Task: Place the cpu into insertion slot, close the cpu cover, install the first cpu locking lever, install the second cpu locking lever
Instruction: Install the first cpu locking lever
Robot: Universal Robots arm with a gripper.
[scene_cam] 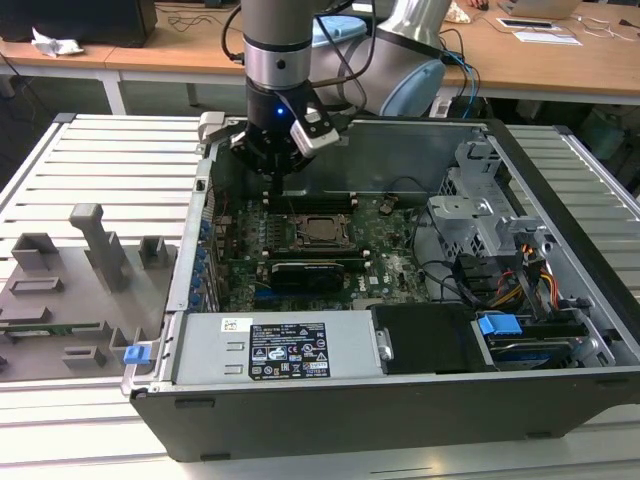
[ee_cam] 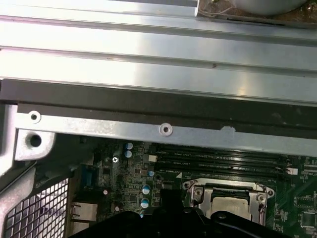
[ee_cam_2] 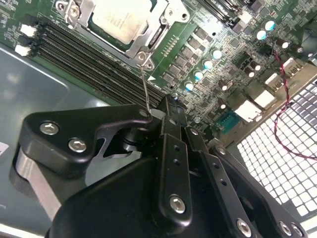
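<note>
My gripper [ee_cam_2: 167,105] looks pressed together; the thin locking lever [ee_cam_2: 144,84] vanishes behind its fingers, so I can't tell if it's pinched. The cpu [ee_cam_2: 121,20] sits in the insertion slot [scene_cam: 322,229] under the cpu cover [ee_cam_2: 148,39], half cropped.

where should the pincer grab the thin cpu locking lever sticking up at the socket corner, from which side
Take the locking lever near its free upper end, coming from above: it is a thin wire standing up from a corner of the insertion slot, anchored at its foot.
</note>
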